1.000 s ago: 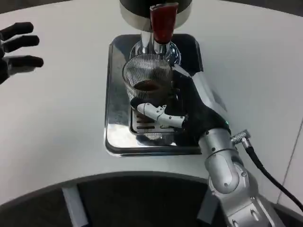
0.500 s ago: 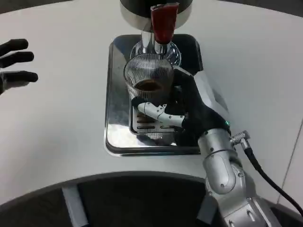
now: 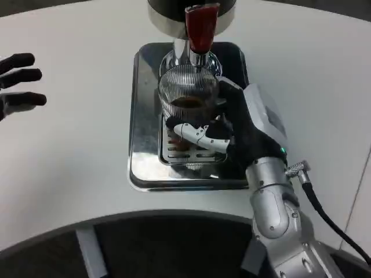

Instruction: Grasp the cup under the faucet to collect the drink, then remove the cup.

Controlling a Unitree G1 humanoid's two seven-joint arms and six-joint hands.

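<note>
**Q:** White table (image 3: pixel 69 174) as the ground of the scene: what do you see standing on it?

**A:** I see a polished metal drip tray (image 3: pixel 142 145) near the middle, with a slotted grate (image 3: pixel 185 152) set into it. At the tray's far edge stands the drink dispenser (image 3: pixel 191 14), its red tap handle (image 3: pixel 200 26) pointing down over the faucet (image 3: pixel 191 55).

**Q:** Where is the cup?

**A:** The ribbed glass cup (image 3: pixel 188 90) sits upright directly below the faucet, over the far end of the grate. I can see dark drink (image 3: pixel 186 103) low inside it.

**Q:** How does my right hand stand?

**A:** The right hand (image 3: pixel 237 130) is wrapped round the cup from the right side; one white-and-black finger crosses the near face of the glass, the others curl behind it. I read that as a firm hold.

**Q:** And the left?

**A:** The left hand (image 3: pixel 17 81) hovers at the left edge, well apart from the tray, its black fingers (image 3: pixel 23 59) spread and holding nothing.
</note>
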